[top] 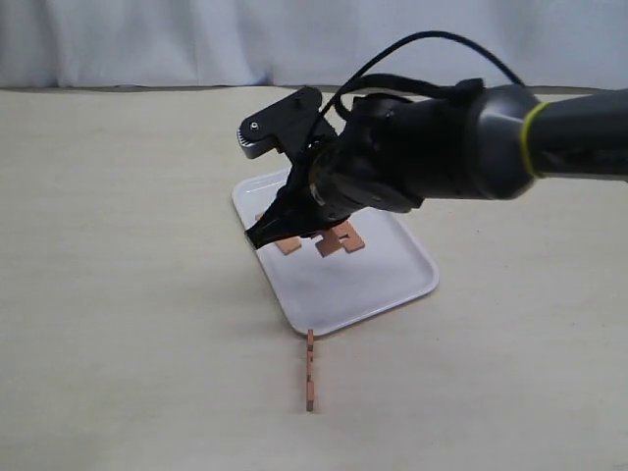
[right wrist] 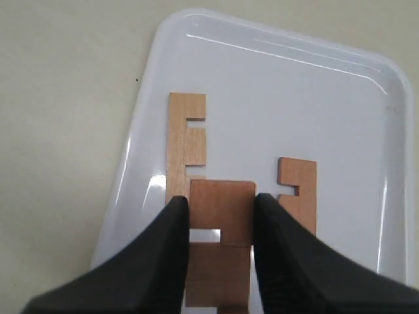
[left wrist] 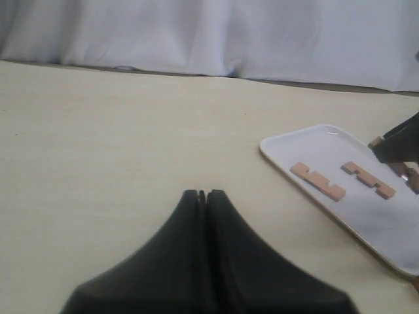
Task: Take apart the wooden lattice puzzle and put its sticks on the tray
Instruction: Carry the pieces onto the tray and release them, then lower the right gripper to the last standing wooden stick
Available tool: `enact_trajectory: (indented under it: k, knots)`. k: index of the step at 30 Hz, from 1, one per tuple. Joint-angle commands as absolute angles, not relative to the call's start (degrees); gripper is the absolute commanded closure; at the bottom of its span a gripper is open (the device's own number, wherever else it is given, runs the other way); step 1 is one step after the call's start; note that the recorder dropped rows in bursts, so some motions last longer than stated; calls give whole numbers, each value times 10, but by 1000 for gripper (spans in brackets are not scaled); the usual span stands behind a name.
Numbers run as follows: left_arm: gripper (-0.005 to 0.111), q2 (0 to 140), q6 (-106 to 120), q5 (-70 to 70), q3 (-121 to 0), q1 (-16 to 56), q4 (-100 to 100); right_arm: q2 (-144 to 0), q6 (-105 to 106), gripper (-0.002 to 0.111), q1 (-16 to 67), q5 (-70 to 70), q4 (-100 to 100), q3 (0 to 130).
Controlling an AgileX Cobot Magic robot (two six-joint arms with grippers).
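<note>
The held stick (right wrist: 221,216) is clamped across its width by the right gripper (right wrist: 221,201), above the tray (right wrist: 340,85). It is best lowered flat into the gap beneath the fingers, between one laid stick (right wrist: 185,147) and the other laid stick (right wrist: 298,190), before release. Its long axis runs along the fingers, parallel to both. A fourth stick (top: 310,371) lies off the tray. The left gripper (left wrist: 205,196) is closed on nothing.

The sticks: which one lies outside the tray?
The stick lying on the table beside the tray. Two others lie in the tray; the right gripper holds one above it.
</note>
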State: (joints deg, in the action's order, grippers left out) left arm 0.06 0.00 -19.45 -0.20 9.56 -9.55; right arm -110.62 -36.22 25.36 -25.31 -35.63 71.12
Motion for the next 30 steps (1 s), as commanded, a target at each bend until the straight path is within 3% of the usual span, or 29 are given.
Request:
enact_trajectory:
  k: [1, 9, 18, 30]
  knots:
    - [107, 0, 0, -189, 0, 101, -97, -1167, -403, 104, 235, -245, -371, 750]
    - [107, 0, 0, -189, 0, 101, -97, -1195, -456, 100, 225, -242, -428, 763]
    - [107, 0, 0, -189, 0, 101, -95, -1179, -479, 57, 233, -253, -439, 763]
    - [107, 0, 0, -189, 0, 101, -95, -1086, -396, 55, 296, -385, -364, 763]
